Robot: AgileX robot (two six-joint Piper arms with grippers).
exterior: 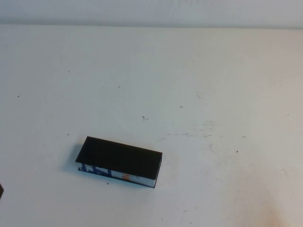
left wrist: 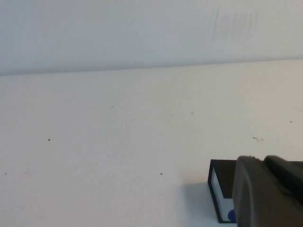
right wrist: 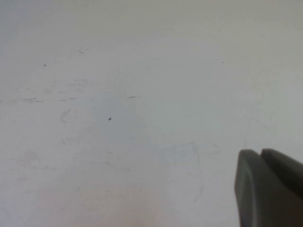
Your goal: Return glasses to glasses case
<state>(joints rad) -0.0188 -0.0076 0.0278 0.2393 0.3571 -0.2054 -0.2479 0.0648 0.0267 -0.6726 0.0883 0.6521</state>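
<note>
The glasses case [exterior: 120,162] is lying lid-down and closed on the white surface [exterior: 213,85], glasses unseen, presumably inside. The right tool [right wrist: 270,189] is hovering clenched and empty over bare surface; the left tool [left wrist: 267,194] is hanging well above the table, also clenched and empty.

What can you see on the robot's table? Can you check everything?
Surface: white table, small dark specks and faint scuffs.
Job's things: glasses case lies on the near left part, lid down; glasses not seen.
Clutter: nothing seen.
Grippers: left claw shut, well above the table; right claw shut, over bare table, holding nothing.
Cables: nothing seen.
Surroundings: pale wall behind the table.
</note>
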